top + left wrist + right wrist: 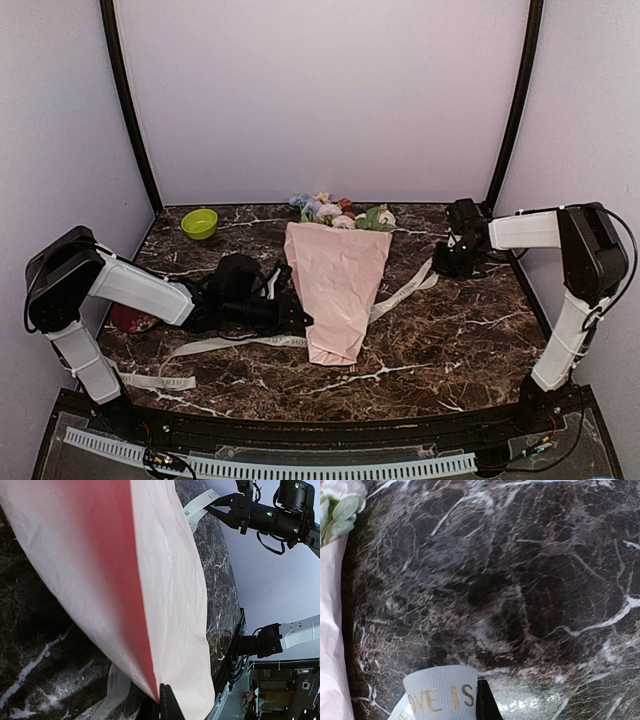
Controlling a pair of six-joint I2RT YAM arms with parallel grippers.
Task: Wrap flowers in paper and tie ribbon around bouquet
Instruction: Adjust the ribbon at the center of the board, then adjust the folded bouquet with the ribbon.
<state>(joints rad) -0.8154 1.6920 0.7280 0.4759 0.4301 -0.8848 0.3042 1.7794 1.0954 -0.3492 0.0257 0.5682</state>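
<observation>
My left gripper (299, 322) pinches the bouquet (338, 270); my right gripper (438, 267) pinches the ribbon (400, 293); a green bowl (199, 223) sits far-left on the desk (450, 350).

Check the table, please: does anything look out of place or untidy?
The ribbon is not tied: it only runs loose under the bouquet, its left end trailing over the table. The right pincer holds the other end.

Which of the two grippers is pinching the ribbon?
The right gripper: its fingers are shut on the ribbon. The left gripper, by contrast, pinches the edge of the pink paper.
</observation>
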